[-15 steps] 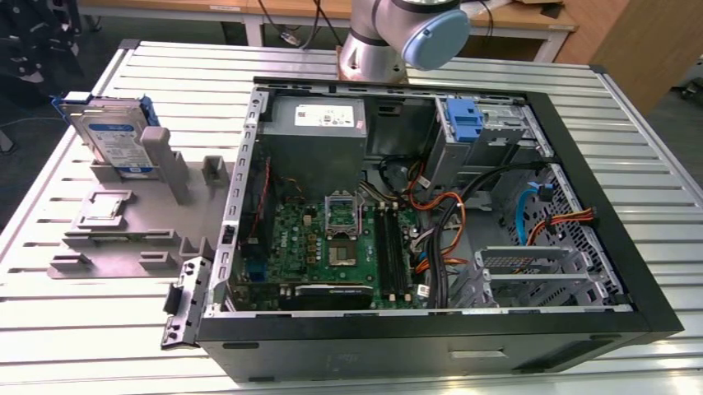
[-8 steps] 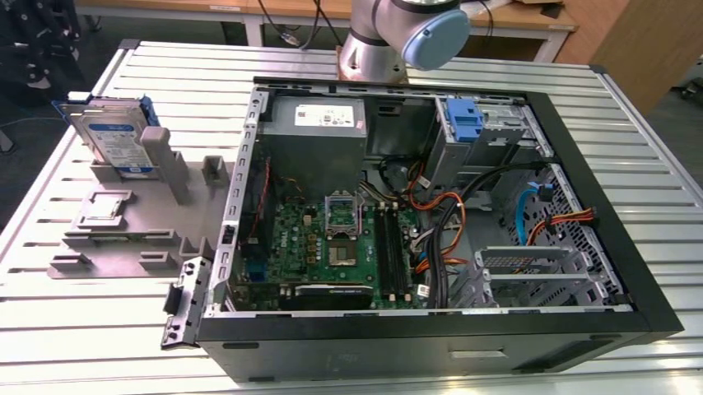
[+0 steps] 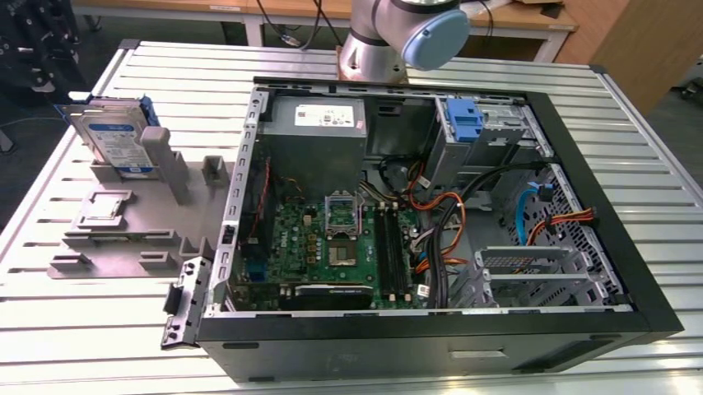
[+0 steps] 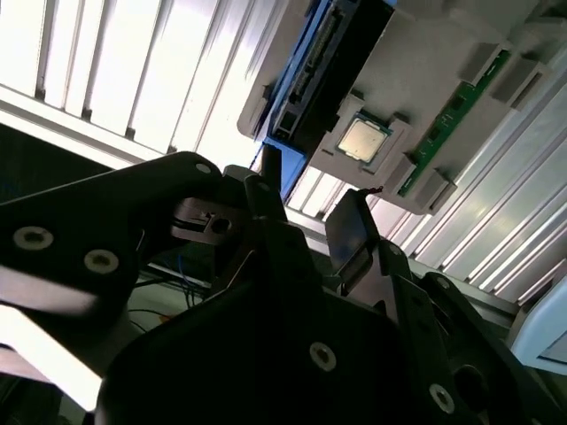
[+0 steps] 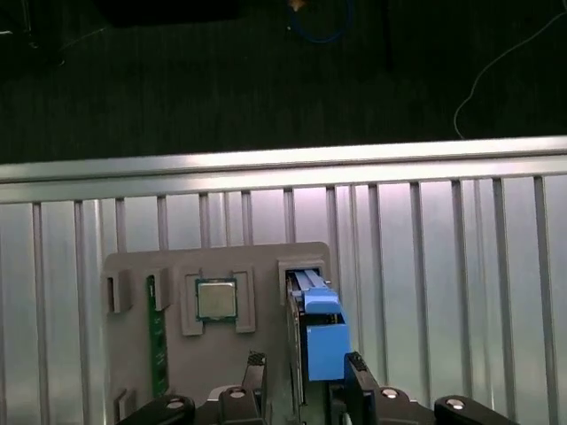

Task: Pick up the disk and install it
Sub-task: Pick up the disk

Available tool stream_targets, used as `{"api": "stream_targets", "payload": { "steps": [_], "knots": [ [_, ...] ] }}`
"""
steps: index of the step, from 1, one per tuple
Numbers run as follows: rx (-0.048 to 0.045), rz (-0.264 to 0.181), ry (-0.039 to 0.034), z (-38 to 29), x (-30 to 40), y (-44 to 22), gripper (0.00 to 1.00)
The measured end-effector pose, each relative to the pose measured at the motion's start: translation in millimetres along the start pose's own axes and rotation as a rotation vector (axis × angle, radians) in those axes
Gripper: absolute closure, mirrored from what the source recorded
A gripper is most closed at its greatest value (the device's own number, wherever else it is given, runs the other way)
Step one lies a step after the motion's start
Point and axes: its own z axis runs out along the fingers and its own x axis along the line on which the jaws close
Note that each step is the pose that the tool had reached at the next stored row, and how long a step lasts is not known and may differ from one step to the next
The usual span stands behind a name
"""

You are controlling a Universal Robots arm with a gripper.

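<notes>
The disk [image 3: 115, 136] stands on edge in a slot of the grey holder [image 3: 132, 239], at the exterior view's left; its white-and-blue label faces out and a blue carrier frames it. In the first wrist view the disk [image 5: 319, 332] is seen edge-on from above, blue carrier uppermost. My gripper [image 5: 306, 365] hangs above it, open, one fingertip on each side of the disk's edge in that picture, and holds nothing. In the second wrist view the gripper [image 4: 312, 190] has its two dark fingers apart, with the disk [image 4: 306, 80] beyond them.
The holder also carries a processor chip [image 5: 215, 299] and a green memory stick [image 5: 157, 332]. An open computer case [image 3: 648, 271] lies on the slatted metal table [image 3: 66, 329], with a blue bracket [image 3: 467, 123] on its drive cage. The arm's base [image 3: 396, 33] stands behind the case.
</notes>
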Motion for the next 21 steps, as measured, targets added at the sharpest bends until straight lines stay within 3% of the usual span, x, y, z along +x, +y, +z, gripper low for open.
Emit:
{"api": "stream_targets", "payload": {
  "steps": [5,10,18,21],
  "knots": [
    [0.0012,-0.006,-0.0002,2.3,-3.5,2.6,0.53],
    [0.0006,-0.059,-0.0007,4.0,-3.6,2.8,0.53],
    [0.0003,-0.066,-0.0008,6.8,-5.9,4.9,0.53],
    [0.0005,-0.068,-0.0009,8.4,-6.7,6.3,0.46]
  ]
}}
